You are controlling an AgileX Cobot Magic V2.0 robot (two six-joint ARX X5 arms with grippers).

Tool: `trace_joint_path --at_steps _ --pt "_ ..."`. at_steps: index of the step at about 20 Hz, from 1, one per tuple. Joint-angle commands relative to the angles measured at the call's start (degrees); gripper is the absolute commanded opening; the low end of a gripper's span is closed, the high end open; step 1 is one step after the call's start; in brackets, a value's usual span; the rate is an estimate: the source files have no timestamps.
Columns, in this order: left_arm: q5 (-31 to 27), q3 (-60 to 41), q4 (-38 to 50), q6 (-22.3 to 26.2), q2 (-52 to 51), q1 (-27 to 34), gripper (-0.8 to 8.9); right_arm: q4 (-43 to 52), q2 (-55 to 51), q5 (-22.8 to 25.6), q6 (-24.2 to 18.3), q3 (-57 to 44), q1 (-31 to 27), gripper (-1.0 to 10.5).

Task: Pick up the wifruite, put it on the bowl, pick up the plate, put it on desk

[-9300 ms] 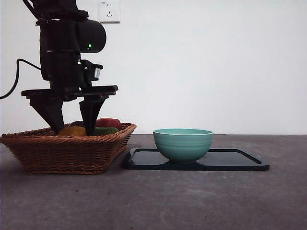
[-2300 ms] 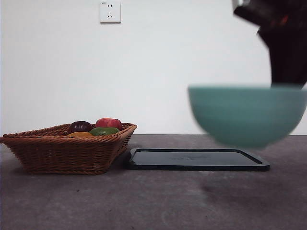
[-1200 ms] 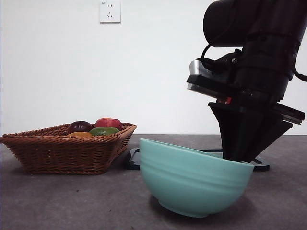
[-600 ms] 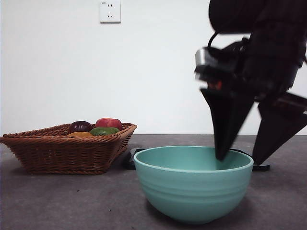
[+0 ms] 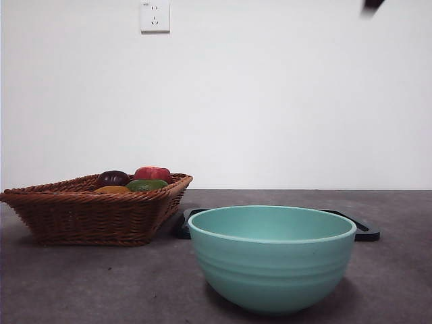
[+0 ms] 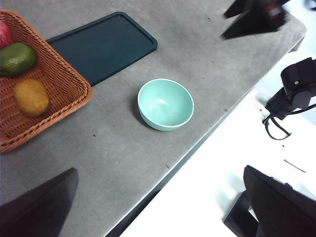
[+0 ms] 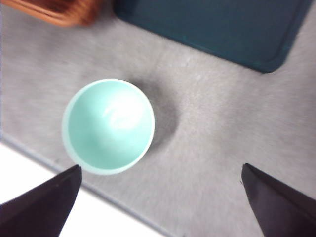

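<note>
bowl [image 5: 272,259] sits empty on the counter [image 6: 113,148] beside the dark tray [image 6: 101,47]. wifruite [image 6: 31,97] prob. that orange one in the basket [image 6: 69,86]. both grippers wide, empty, high above.

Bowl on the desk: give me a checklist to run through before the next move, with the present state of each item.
1. Bowl upright on the desk, off the dark tray: ok.
2. Bowl holds the wifruite: not ok; the bowl is empty and the wifruite lies in the wicker basket.
3. Wifruite uncovered for a grasp: ok; it lies beside the green fruit, nothing on top.
4. Left gripper open and empty: ok; it hangs high above the desk's edge.
5. Right gripper clear of the bowl: ok; open, empty, above it.
6. Tray free of things: ok.
</note>
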Motion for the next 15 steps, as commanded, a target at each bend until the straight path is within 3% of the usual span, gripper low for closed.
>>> trace_joint_path --at_steps 1,9,10,11,12,13,15 --pt "0.26 0.63 0.20 0.70 0.33 -0.31 5.61 -2.73 -5.20 -0.22 -1.14 2.62 0.59 5.2" --pt "0.26 0.63 0.35 0.72 0.33 -0.31 5.48 -6.88 -24.00 -0.13 -0.68 3.89 0.57 4.8" --pt "0.26 0.63 0.35 0.77 0.33 -0.31 4.94 -7.13 -24.98 -0.11 -0.68 3.89 0.57 4.5" --pt "0.26 0.63 0.31 1.20 0.33 -0.31 3.82 -7.17 -25.66 -0.13 -0.68 3.89 0.52 3.4" --pt "0.26 0.63 0.28 1.84 0.33 -0.31 1.99 -7.17 -25.92 -0.15 -0.68 3.89 0.52 0.8" --pt "0.26 0.63 0.33 1.81 0.33 -0.31 -0.04 -7.10 -26.08 -0.04 -0.63 3.89 0.52 0.3" --pt "0.26 0.63 0.42 1.77 0.33 -0.31 0.24 -6.73 -26.08 -0.11 -0.31 3.89 0.52 0.2"
